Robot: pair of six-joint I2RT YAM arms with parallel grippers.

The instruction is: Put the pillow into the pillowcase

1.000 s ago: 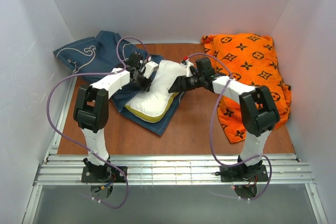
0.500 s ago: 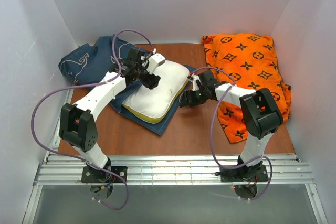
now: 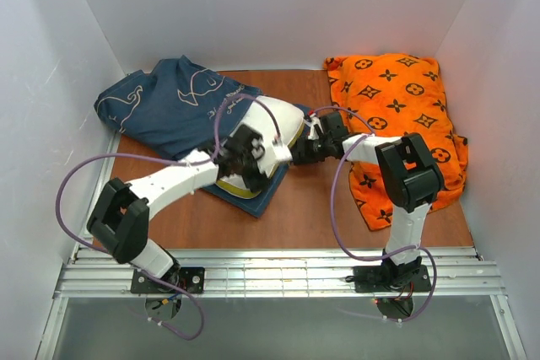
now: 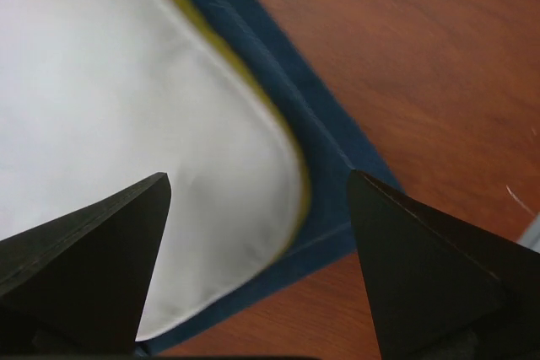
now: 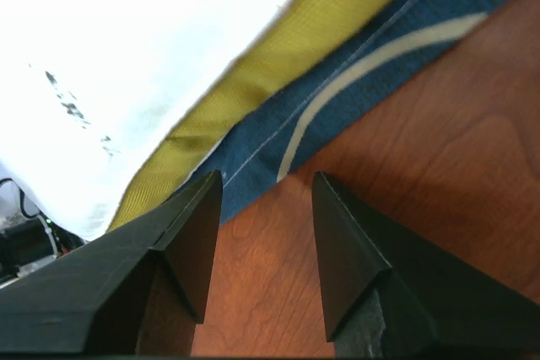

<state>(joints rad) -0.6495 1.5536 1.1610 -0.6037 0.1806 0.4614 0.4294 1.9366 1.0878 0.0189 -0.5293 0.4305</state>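
Observation:
The white pillow (image 3: 274, 120) with its yellow edge band lies on the near right part of the navy pillowcase (image 3: 173, 103), which spreads to the back left. My left gripper (image 3: 256, 164) hovers open over the pillow's near corner. In the left wrist view, the left gripper (image 4: 258, 176) frames the pillow (image 4: 126, 99) corner and the pillowcase (image 4: 329, 158) hem, gripping neither. My right gripper (image 3: 295, 152) sits low at the pillow's right edge. In the right wrist view, the right gripper (image 5: 267, 174) is open over bare wood, with the pillowcase (image 5: 354, 65) hem and the pillow (image 5: 126, 56) just ahead.
An orange cloth (image 3: 396, 115) with a dark monogram pattern fills the back right corner. White walls close in the wooden table (image 3: 321, 208) on three sides. A metal rail (image 3: 278, 271) runs along the near edge by the arm bases.
My left gripper has opened and swung from the pillow's far left side to its near corner. My right gripper has slid in low against the pillow's right edge, jaws narrower.

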